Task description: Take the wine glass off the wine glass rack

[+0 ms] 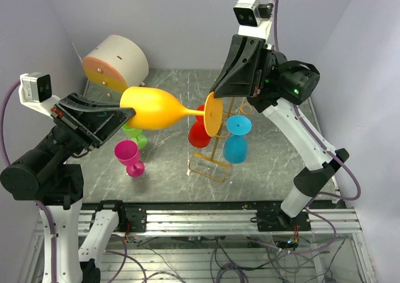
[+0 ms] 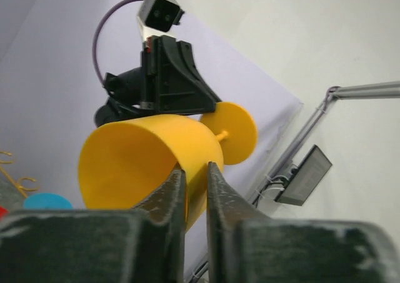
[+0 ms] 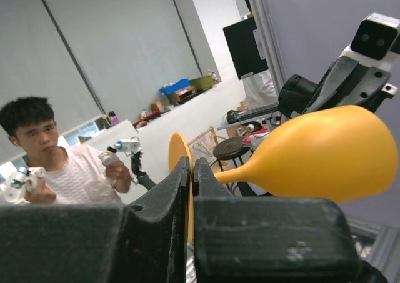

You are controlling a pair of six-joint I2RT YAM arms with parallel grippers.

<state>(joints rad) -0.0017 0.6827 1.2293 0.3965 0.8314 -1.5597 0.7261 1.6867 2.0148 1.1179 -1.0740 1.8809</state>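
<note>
**Yellow glass held at both ends beside the rack**

The wine glass [image 1: 156, 108] was held horizontally above the table [image 1: 169, 178], apparently clear of the wine glass rack [image 1: 209, 164]. Its bowl rim was pinched by the left jaws and its foot by the right jaws, probably for a steadied handover.

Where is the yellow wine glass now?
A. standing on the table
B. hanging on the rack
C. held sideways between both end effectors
C: the left end effector pinches the yellow wine glass at its bowl rim, and the right end effector clamps its foot.
</note>
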